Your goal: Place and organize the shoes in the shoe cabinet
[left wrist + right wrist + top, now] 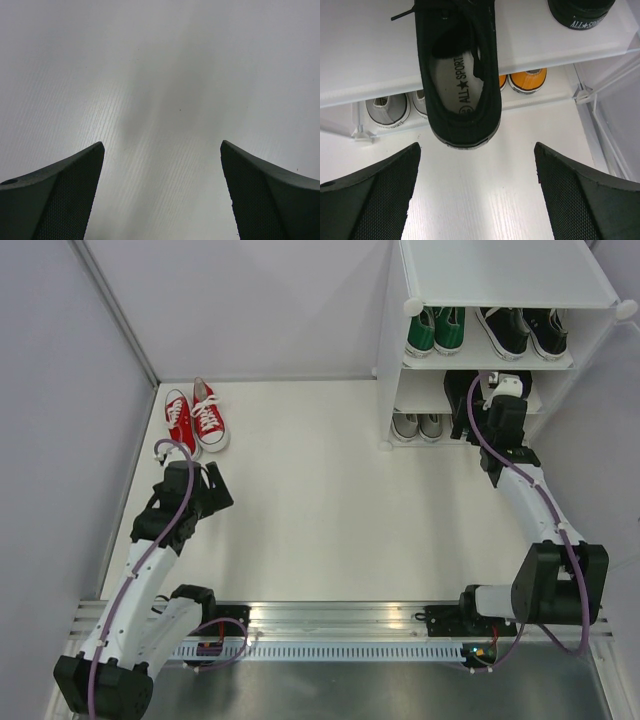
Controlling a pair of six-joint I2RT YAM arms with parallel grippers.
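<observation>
Black shoe [462, 90] sits in shoe cabinet [500, 270], heel overhanging; right pincer [476, 146] wide, empty (left pincer [161, 144] likewise); red pair [195, 422] likely next, needing a grip.

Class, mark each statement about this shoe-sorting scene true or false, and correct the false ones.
1. The red shoes stand on the table, outside the shoe cabinet. True.
2. The left gripper holds a red shoe. False: it is open over bare table.
3. A black shoe has its heel overhanging its tier's front edge. True.
4. The grey shoes sit above the green shoes. False: they are on a lower tier.
5. The right gripper is clamped on the black shoe. False: it is open, with its fingers clear of the shoe.
</observation>
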